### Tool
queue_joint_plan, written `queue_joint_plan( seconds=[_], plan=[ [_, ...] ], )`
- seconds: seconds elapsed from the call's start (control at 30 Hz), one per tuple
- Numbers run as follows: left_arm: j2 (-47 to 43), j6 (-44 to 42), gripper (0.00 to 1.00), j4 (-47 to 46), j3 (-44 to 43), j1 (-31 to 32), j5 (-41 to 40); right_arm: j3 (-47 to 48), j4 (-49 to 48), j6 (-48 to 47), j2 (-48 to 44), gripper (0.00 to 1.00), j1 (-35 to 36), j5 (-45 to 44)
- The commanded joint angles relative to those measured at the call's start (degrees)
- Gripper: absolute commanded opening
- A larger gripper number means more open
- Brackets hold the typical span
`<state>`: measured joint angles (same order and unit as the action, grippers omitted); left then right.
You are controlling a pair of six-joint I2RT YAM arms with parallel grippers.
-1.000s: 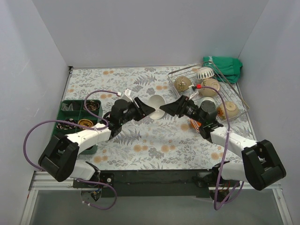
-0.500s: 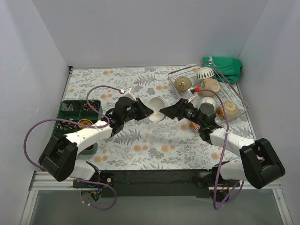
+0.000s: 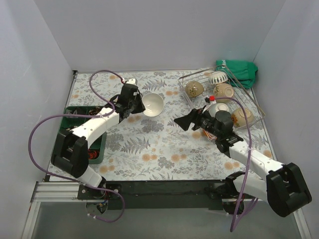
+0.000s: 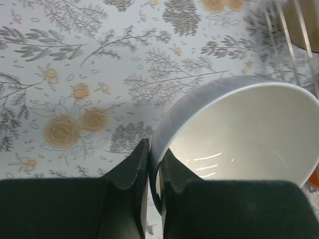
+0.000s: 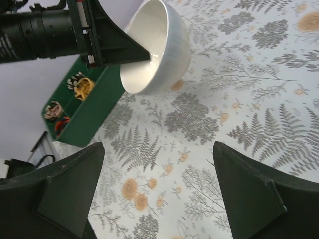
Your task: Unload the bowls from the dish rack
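Fingers of the left arm (image 3: 133,101) are pinching the white bowl (image 3: 152,104), tilted over the table (image 3: 149,149) well left of the dish rack (image 3: 199,75). Left wrist: they are clamping its thin rim, shut tight for a firm carry. Right wrist: the right fingers (image 5: 70,189) are gaping wide, empty, probably ready for the next bowl.

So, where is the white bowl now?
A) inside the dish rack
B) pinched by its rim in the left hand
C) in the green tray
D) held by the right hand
B: the left hand is closed on the rim of the white bowl, while the right hand stands open and empty.
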<state>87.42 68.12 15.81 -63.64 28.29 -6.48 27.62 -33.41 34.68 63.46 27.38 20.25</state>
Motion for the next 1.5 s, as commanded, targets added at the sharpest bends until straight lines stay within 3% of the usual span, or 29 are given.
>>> queue_joint_plan(
  seconds=[0.0,0.27,0.5,0.67,0.83,0.9,0.93,1.2,1.47],
  plan=[
    [3.7,-3.5,0.00,5.0,-5.2,-6.5,5.8,1.3,7.9,-9.7,-4.7,0.99,-0.1,-6.0],
    [16.8,-5.4,0.00,7.9,-13.0,-12.6,7.2,0.5,14.3,-15.2,-9.8,0.99,-0.1,-10.8],
    [23.1,-6.3,0.00,9.9,-17.9,-14.0,7.7,0.2,15.6,-16.2,-10.6,0.99,-0.2,-11.1],
    [22.5,-6.0,0.41,10.8,-17.4,-14.0,8.2,0.9,16.9,-16.7,-10.6,0.99,-0.2,-11.9],
    [17.3,-6.4,0.70,10.1,-14.5,-14.0,7.9,3.4,19.0,-17.7,-9.9,0.99,-0.2,-13.2],
    [14.7,-6.8,0.91,10.2,-13.7,-14.0,7.8,4.6,21.0,-18.2,-9.4,0.99,-0.2,-13.3],
    [12.0,-6.9,0.96,10.2,-13.3,-14.0,7.5,5.7,21.6,-18.6,-9.3,0.99,-0.2,-13.8],
    [-3.2,-12.2,0.98,4.6,-4.7,-12.8,7.3,11.9,29.2,-18.1,-8.7,0.98,-0.7,-21.8],
    [-13.1,-19.5,0.98,-0.6,1.2,-6.8,1.6,20.6,40.0,-15.7,-3.3,0.99,-3.5,-30.3]
  ],
)
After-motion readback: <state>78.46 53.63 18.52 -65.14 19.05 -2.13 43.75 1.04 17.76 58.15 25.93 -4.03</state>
